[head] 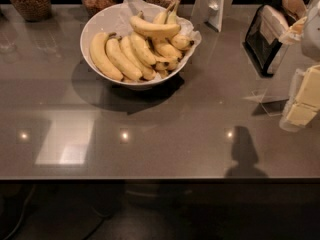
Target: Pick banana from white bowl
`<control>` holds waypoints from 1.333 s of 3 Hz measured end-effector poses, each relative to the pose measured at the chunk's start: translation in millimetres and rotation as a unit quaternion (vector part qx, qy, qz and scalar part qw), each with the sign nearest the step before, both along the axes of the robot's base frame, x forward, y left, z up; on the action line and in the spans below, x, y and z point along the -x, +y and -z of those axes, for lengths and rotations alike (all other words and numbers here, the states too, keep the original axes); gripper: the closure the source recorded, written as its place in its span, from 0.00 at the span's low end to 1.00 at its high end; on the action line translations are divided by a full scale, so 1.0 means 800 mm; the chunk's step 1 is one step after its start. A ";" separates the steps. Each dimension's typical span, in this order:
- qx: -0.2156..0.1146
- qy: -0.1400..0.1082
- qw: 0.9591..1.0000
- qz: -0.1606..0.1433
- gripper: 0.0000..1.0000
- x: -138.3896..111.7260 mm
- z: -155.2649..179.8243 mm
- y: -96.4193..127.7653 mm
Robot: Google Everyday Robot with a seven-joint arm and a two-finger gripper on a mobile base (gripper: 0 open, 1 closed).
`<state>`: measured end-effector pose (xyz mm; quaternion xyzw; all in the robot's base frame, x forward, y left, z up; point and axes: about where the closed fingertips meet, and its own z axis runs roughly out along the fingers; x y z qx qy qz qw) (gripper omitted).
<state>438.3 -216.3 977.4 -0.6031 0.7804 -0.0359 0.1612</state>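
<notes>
A wide white bowl (95,26) lined with crinkled white paper stands at the back left of the grey counter (165,134). It holds several yellow bananas (135,46); one banana (152,30) lies across the top of the pile. My gripper (301,106), pale cream, hangs at the right edge of the view above the counter. It is far to the right of the bowl and holds nothing that I can see.
Three glass jars (30,1) of snacks stand along the back edge. A white upright stand (215,6) is behind the bowl on the right. A black holder with packets (267,34) stands at the back right. The counter's front edge runs across the lower view.
</notes>
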 end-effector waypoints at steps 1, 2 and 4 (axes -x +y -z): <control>-0.006 -0.009 1.000 -0.004 0.00 -0.002 -0.004 0.006; -0.034 -0.028 0.999 -0.026 0.00 -0.017 -0.010 0.032; -0.108 -0.081 0.986 -0.093 0.00 -0.079 -0.018 0.135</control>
